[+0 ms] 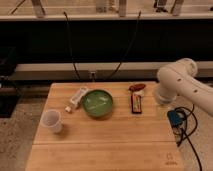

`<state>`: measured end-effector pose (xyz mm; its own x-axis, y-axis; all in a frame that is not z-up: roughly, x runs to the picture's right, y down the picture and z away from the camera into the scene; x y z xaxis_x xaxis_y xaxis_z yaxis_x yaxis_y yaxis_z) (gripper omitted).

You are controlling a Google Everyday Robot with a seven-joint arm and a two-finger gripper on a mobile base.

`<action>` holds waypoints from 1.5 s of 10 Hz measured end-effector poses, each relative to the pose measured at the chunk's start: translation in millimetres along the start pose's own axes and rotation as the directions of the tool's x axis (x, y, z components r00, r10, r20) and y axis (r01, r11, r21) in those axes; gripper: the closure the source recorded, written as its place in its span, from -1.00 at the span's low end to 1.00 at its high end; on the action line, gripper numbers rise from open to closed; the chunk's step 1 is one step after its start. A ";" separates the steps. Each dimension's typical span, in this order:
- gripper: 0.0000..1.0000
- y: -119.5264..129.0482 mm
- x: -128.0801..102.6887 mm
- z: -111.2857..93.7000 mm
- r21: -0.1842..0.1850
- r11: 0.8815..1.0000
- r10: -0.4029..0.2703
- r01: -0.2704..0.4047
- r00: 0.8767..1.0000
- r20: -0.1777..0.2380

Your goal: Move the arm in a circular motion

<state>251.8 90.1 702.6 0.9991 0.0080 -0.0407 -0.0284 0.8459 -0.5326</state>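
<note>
**A:** While we are going across from the left, what is sitting on the desk (100, 150) first?

**B:** A pale cup (51, 121) is standing upright near the left edge, well apart from the rest. Behind it and further right, a white packet (78, 96) is lying slantwise, its far end coming just beside the bowl.

**A:** And the bowl?

**B:** The green bowl (98, 103) is sitting mouth up near the middle of the desk, toward the back. I am not making out what is inside it.

**A:** What is lying to its right?

**B:** A dark bar (135, 102) is lying lengthwise, pointing front to back, near the bowl but not touching it. A red bag (137, 87) is resting just behind the bar, close to the back edge.

**A:** Where is the arm?

**B:** The arm (180, 85) is hanging over the desk's right rear corner. Its rounded white joint is sitting highest, and a thick segment is sloping down and running off the right edge. A small blue box (175, 119) with dark cables is showing below it at the desk's right side.

**A:** And the tool?

**B:** I am not making out the tool, so I cannot tell where it is hanging or whether it is wide, narrow or holding anything.
</note>
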 end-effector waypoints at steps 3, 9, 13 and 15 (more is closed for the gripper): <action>-0.60 -7.1 -7.9 3.9 -0.001 1.000 -0.021 0.021 1.000 -0.013; -0.60 -16.8 -63.7 14.7 -0.005 0.995 -0.104 0.104 0.994 -0.026; -0.60 -27.6 -84.3 21.3 -0.002 0.989 -0.149 0.149 0.989 -0.014; -0.60 -31.2 -85.9 24.6 -0.001 0.987 -0.163 0.163 0.987 -0.008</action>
<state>167.6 76.2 743.5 0.9902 -0.1339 0.0403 0.1346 0.8354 -0.5329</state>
